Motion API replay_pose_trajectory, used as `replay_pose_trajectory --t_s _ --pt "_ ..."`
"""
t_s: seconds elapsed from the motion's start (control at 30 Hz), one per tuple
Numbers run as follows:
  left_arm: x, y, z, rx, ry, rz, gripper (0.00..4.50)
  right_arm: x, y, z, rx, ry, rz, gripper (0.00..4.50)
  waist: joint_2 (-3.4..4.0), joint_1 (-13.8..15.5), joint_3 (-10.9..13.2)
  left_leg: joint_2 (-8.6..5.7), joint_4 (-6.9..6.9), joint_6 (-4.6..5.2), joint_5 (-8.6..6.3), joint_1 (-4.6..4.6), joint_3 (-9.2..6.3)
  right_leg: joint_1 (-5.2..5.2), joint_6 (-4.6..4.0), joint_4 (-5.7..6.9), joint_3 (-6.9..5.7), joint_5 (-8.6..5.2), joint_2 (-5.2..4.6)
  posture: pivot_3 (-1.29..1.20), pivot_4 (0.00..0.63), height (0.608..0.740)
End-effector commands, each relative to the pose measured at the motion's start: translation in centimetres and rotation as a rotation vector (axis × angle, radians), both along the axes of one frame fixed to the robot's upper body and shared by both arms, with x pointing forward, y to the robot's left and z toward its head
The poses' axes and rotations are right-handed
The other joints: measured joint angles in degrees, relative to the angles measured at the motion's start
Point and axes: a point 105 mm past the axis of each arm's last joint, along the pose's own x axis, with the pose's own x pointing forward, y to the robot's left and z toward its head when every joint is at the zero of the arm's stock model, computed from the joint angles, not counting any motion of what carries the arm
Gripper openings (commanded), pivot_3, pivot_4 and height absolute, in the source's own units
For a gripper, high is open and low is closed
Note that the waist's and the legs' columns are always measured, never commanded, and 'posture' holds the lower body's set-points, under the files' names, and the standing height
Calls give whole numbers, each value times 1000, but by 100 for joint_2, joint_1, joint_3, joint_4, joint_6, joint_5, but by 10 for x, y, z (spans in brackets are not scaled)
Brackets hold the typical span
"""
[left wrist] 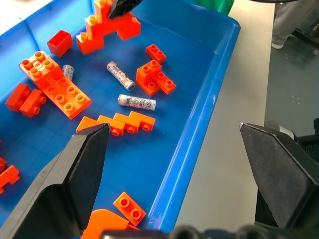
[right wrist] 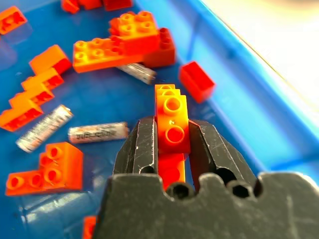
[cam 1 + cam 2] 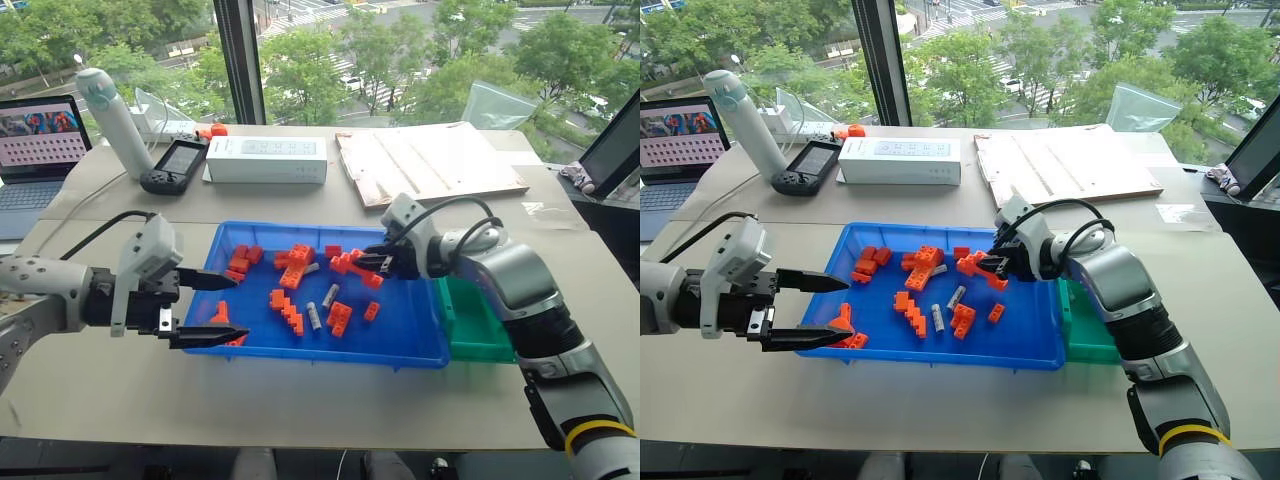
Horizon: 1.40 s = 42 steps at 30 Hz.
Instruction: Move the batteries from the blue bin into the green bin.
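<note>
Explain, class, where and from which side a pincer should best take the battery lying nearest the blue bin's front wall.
Probably across its round middle, from straight above. The battery lies flat on the blue bin floor with bare floor along both long sides, so fingers can drop either side. An orange stepped brick sits close on its left, so keep the pincer narrow and centred.

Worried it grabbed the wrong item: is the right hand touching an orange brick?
Touching. The right wrist view shows the right hand with both fingers pressed against the sides of an orange brick.
</note>
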Motion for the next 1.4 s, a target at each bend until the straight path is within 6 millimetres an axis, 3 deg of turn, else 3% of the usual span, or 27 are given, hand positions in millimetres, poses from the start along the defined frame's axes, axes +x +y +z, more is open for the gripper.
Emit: replay_pose_trajectory --t_s 0.03,0.17,0.27,0.43,0.53,0.63,0.9,1.4 --pt "3 -1 6 5 -43 -17 4500 8 -10 14 -15 -90 -34 1089 0 -18 0 0 -1 0 0 0 0 -1 -1 0 0 0 0 0 150 732" --pt "3 -1 7 7 -44 -22 4500 10 -9 14 -14 -97 -37 1089 0 -29 0 0 -3 0 0 0 0 -1 -1 0 0 -1 0 0 150 732" --pt "3 1 6 15 -44 -18 4500 8 -3 22 20 -113 -13 1732 -1 -29 0 0 -3 -1 1 0 0 -1 -2 0 0 -1 0 0 150 732" --pt "1 3 6 26 -39 -12 4500 -10 18 40 47 -153 128 3396 -1 -23 1 0 -3 -3 2 0 0 -1 -1 0 0 -1 0 0 150 732" --pt "0 4 5 29 -37 -10 4500 -25 35 36 28 -141 233 4361 -1 -27 1 0 -4 -3 2 0 0 -1 -2 0 0 -1 0 0 150 732" --pt "0 4 4 30 -38 -7 4500 -31 50 20 7 -99 283 4361 -1 -27 0 0 -5 -3 1 0 -1 -1 -2 0 -2 -1 0 0 150 732" --pt "-1 10 -2 72 -35 18 4500 -18 67 -18 -82 -7 246 4361 -2 -16 1 0 -3 -4 2 0 -1 -1 -2 0 -3 -1 0 0 150 732" --pt "-5 14 -7 87 -36 45 4500 -13 71 -44 -214 75 224 4361 -2 -23 1 1 -8 -5 2 0 -1 -3 -3 0 -7 -2 0 0 150 732"
